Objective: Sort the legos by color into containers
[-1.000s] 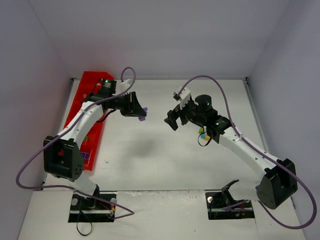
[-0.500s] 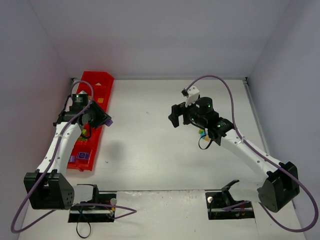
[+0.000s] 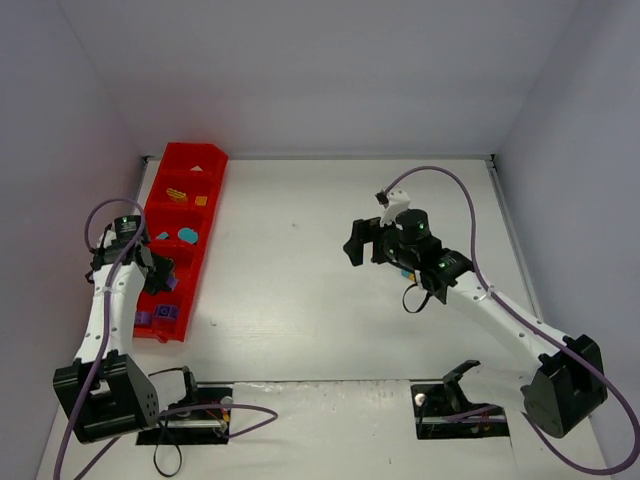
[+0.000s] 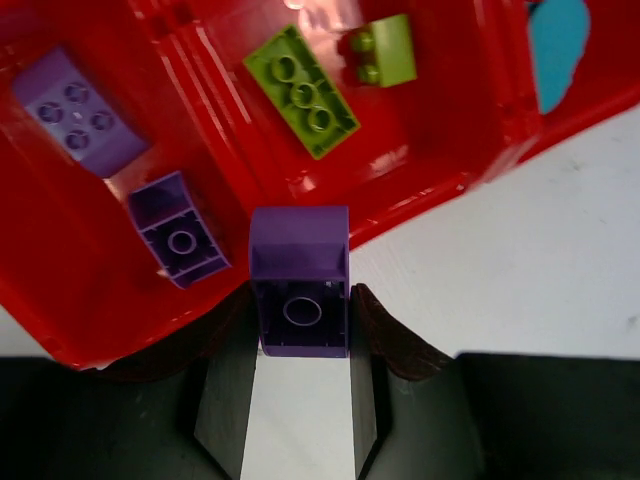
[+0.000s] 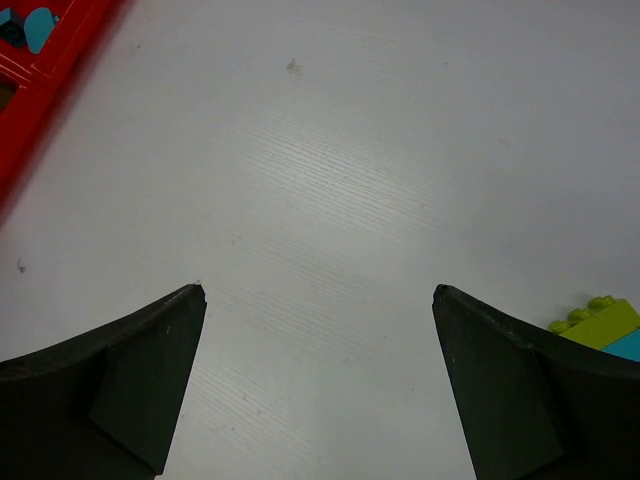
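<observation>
White table (image 3: 300, 290) bears red tray (image 3: 178, 152) holding purple bricks (image 4: 180, 240), lime bricks (image 4: 300, 90).

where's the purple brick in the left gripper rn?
Left wrist view, centre: the purple brick is clamped in the left gripper, at the red tray's outer rim, right beside the compartment holding two other purple bricks.

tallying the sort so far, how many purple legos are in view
3. A pale brick and a darker brick lie in the red tray's end compartment; the third brick is clamped in the left gripper near the tray's edge. More may be hidden.
</observation>
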